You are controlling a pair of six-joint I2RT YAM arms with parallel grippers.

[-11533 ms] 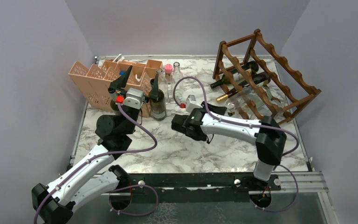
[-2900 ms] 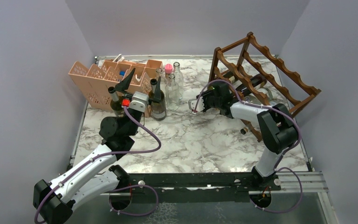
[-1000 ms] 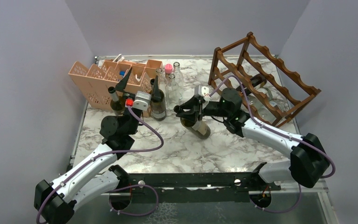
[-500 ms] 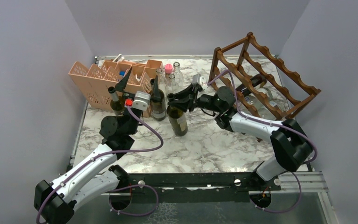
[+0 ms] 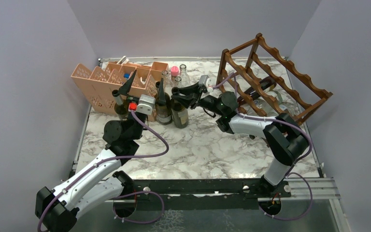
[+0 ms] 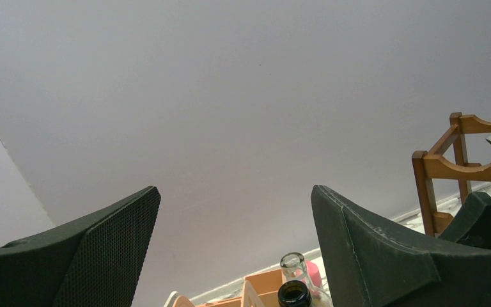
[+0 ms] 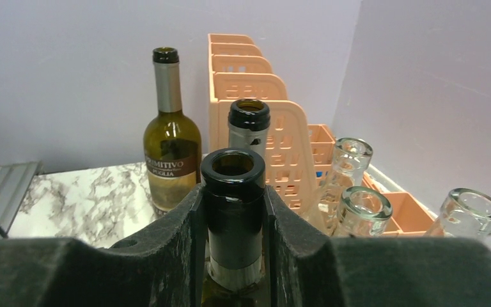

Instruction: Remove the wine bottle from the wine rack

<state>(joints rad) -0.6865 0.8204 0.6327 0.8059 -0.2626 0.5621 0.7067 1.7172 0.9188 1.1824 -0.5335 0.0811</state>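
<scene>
My right gripper (image 5: 176,92) is shut on the neck of a dark green wine bottle (image 5: 179,115). The bottle is upright at the table's back middle, away from the dark wooden wine rack (image 5: 276,77) at the back right. In the right wrist view my fingers (image 7: 179,236) clamp the neck (image 7: 233,198) just below its open mouth. My left gripper (image 5: 144,88) is wide open and empty, raised in front of the peach organiser; its view shows mostly wall between the pads (image 6: 112,243). One dark bottle (image 5: 262,87) still lies in the rack.
A peach lattice organiser (image 5: 107,81) stands at the back left. A dark bottle (image 5: 164,110) and an olive labelled bottle (image 5: 120,107) stand before it. Clear glass bottles (image 5: 182,73) and a pink-capped one (image 5: 175,70) stand behind. More clear bottles (image 5: 270,104) lie under the rack.
My right gripper has carried the bottle left and back from the table's middle, tipping it from slanted to upright beside the other dark bottle. The left arm has not moved.
</scene>
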